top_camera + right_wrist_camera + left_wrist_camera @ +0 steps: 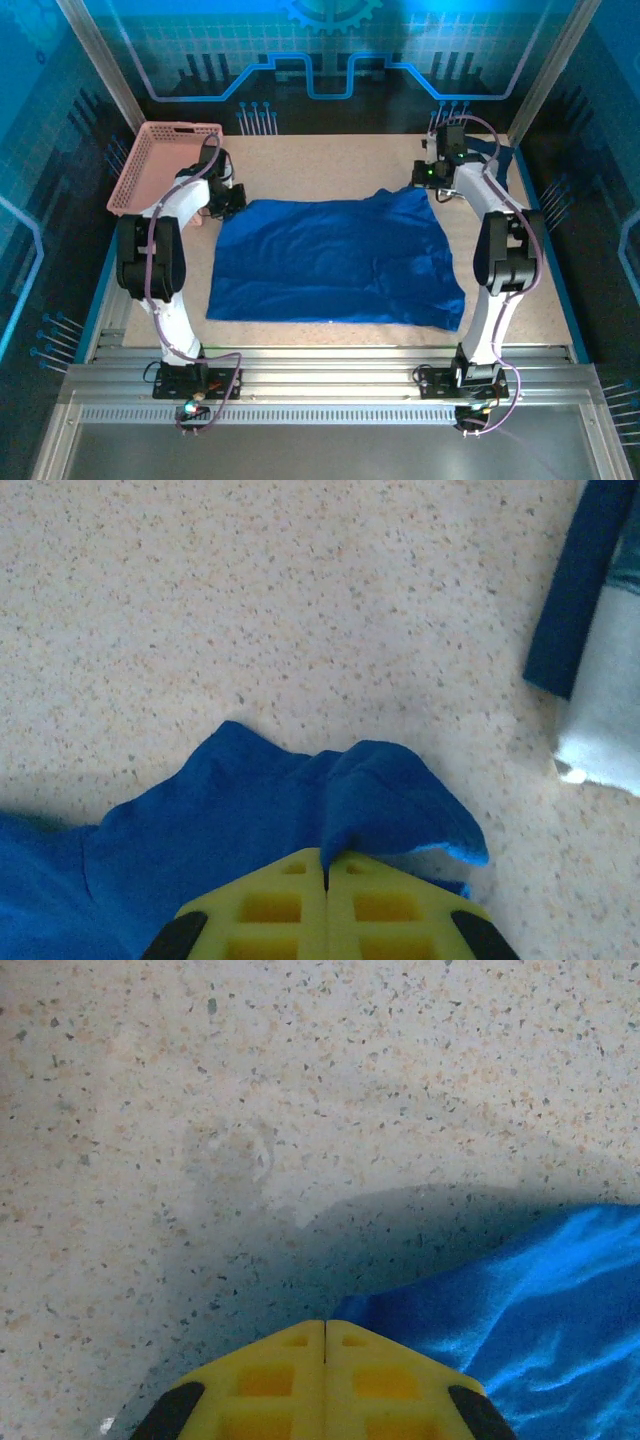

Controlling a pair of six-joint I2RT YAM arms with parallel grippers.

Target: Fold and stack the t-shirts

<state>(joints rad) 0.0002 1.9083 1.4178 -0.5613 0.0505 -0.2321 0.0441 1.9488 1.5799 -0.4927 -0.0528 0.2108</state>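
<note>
- Top external: blue t-shirt (335, 262) lies spread out.
- Left wrist: left gripper (325, 1328) pressed together at the t-shirt's far-left corner.
- Right wrist: right gripper (326, 858) pinching the t-shirt's far-right corner.

Bare table (330, 165) beyond t-shirt (335, 260); pink basket (185, 127) far-L corner, poss. cloth (575, 600) far-R.

A t-shirt (335, 262) lies spread at the centre of the table (330, 155). A basket (160, 165) sits far left; a second shirt (575, 590), possibly, lies far right.

Robot lab cell: two arms (160, 250) bolted to aluminium rails (330, 385), speckled table (330, 150), blue printed panels (330, 50).
</note>
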